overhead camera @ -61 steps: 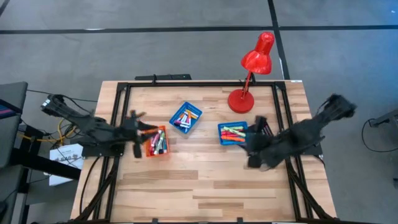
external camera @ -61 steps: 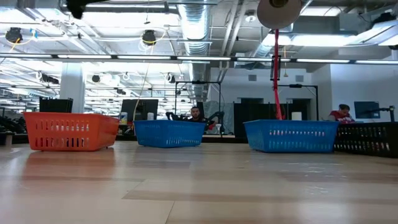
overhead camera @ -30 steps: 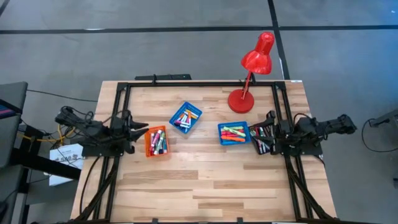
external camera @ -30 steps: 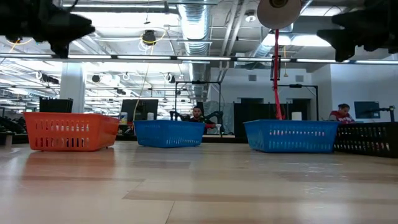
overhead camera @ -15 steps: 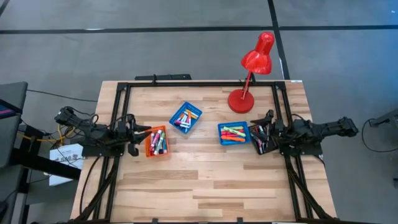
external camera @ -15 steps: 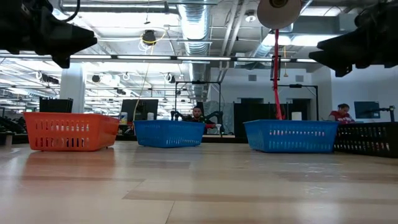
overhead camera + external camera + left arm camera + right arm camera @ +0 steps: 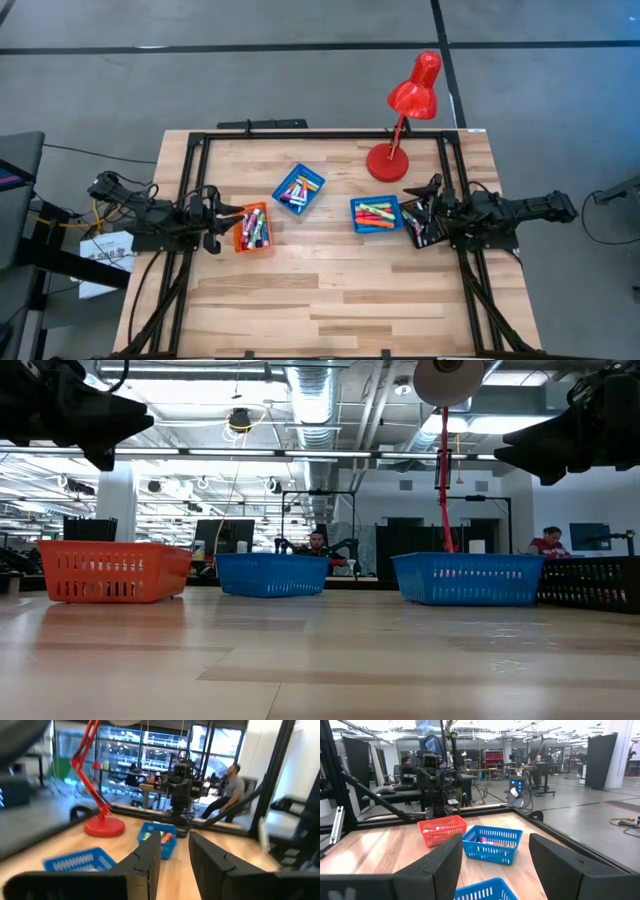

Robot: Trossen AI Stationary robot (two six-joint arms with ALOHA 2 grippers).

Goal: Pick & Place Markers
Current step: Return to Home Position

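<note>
A: Clock set on overhead view, 12 = red lamp (image 7: pixel 388 160) side of tabletop (image 7: pixel 330 290). L side?
B: At 9, left gripper (image 7: pixel 218 220), over the edge rail, pointing twd 3. Its fingers (image 7: pixel 147 862) apart, narrow gap, nothing betw them.
A: R side?
B: At 3, right gripper (image 7: pixel 415 212), pointing twd 9, above the black tray (image 7: pixel 428 236). Fingers there (image 7: pixel 440 865) wide apart, empty.
A: Where are the markers?
B: The markers (image 7: pixel 254 228) lie in trays, mixed colours. Orange tray (image 7: pixel 238 235) sits just at 3 of the left gripper's tips. First blue tray (image 7: pixel 313 175), turned askew, is near centre twd 11. Second blue tray (image 7: pixel 355 222) is at approx 2 of centre, just beside the black tray and at 6 of the lamp base.
A: Count per tray?
B: Can't tell, too small.
A: Table-height view?
B: Both arms hang well above the tabletop as dark shapes. Trays stand in a row: orange, blue, blue, black. Person (image 7: pixel 316 543) seated in the room behind.
</note>
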